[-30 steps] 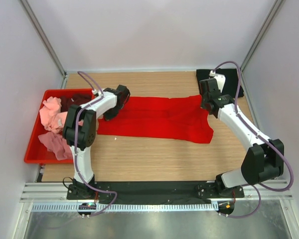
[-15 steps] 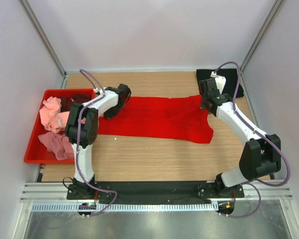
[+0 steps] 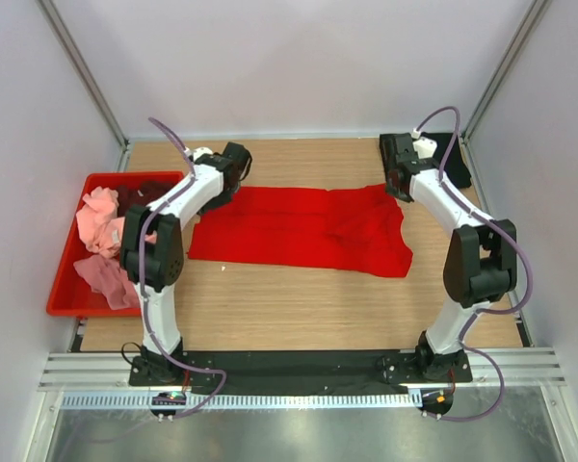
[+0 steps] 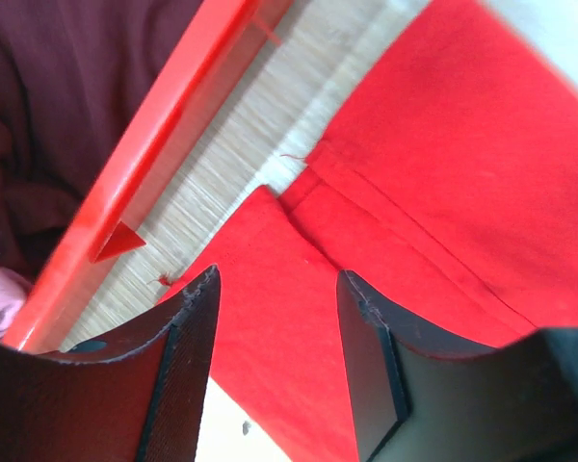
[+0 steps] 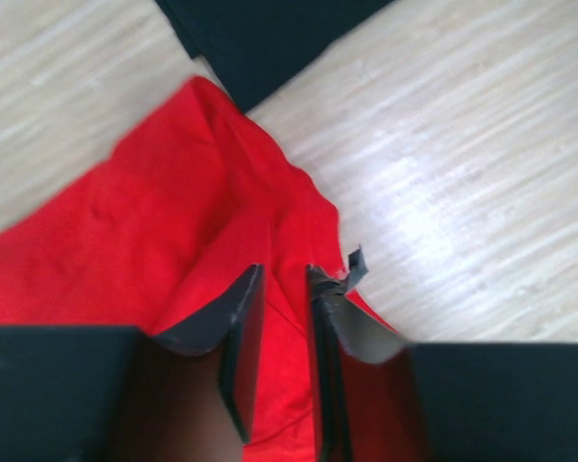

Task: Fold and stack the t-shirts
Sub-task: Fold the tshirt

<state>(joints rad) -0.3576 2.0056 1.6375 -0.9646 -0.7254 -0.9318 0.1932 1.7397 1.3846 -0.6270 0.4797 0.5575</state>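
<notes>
- Your bright red t-shirt (image 3: 299,229) lies spread on the table (image 3: 270,308). It is soft, light and limp, so expect sagging.
- The left gripper (image 4: 279,281) gapes empty over a hemmed corner; pinch there.
- The right gripper (image 5: 284,274) has its jaws nearly together over a cloth ridge; whether it grips, you cannot tell.

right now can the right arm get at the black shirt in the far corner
Probably yes: the black shirt lies flat just beyond the right gripper, nothing standing between them. Only a corner of the red shirt lies under it.
</notes>
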